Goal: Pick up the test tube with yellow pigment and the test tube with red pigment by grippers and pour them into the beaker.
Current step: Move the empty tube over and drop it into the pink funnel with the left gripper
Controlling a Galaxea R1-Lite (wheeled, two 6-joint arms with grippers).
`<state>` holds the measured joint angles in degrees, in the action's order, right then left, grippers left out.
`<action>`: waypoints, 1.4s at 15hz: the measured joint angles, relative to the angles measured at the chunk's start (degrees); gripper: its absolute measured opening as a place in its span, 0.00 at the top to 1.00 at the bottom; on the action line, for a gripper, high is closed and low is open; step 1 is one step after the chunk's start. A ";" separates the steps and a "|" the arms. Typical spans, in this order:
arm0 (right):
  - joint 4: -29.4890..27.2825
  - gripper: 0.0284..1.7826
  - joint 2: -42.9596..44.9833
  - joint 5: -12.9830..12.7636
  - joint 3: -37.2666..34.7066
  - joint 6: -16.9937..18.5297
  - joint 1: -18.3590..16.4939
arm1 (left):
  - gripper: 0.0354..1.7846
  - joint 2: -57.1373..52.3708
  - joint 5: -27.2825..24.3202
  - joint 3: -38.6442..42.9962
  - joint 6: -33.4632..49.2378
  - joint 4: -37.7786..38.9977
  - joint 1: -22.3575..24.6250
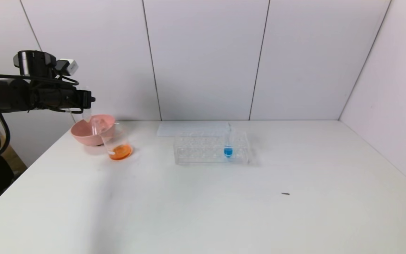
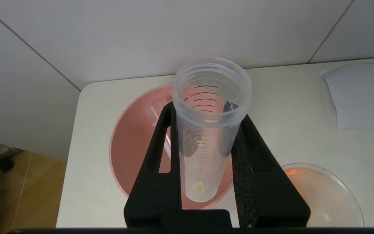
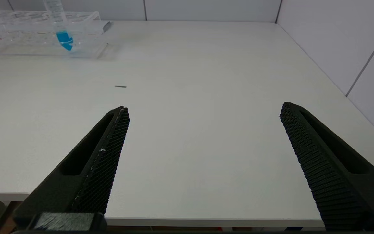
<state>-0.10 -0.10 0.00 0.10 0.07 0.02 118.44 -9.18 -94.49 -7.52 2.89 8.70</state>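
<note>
Head view: the left gripper hangs above the pink plastic bowl at the table's far left. Just beside the bowl, the small clear tapered beaker holds orange liquid, which suggests both pigments are already poured. The clear tube rack keeps only a blue-liquid tube.

Left wrist view: the left gripper clamps a nearly empty clear test tube bearing a yellowish trace, over the bowl; setting it down appears to remain.

Right wrist view: the right gripper idles, jaws spread wide, at the near table edge.

Lab-style bench: clear tube rack, graduated beaker, white table, panelled walls.
</note>
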 joint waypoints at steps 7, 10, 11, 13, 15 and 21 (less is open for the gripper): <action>0.00 0.05 0.00 0.00 0.00 0.00 0.00 | 0.76 7.52 0.00 -9.86 1.60 -0.80 -0.33; 0.00 0.05 0.00 0.00 0.00 0.00 0.00 | 0.76 10.86 0.00 -13.69 2.01 -2.18 -0.28; 0.00 0.05 0.00 0.00 0.00 0.00 0.00 | 0.76 11.82 0.00 -14.60 2.05 -2.32 -0.28; 0.00 0.05 0.00 0.00 0.00 0.00 0.00 | 0.76 14.03 -0.05 -16.53 2.97 -2.36 -0.24; 0.00 0.05 0.00 0.00 0.00 0.02 0.00 | 0.76 15.76 -0.05 -17.73 3.50 -2.43 -0.09; 0.00 0.05 0.00 0.00 0.00 0.00 0.02 | 0.76 17.20 -0.10 -18.05 4.30 -2.38 0.35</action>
<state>-0.10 -0.10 0.00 0.10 0.07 0.05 135.64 -9.28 -112.54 -3.22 0.51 9.06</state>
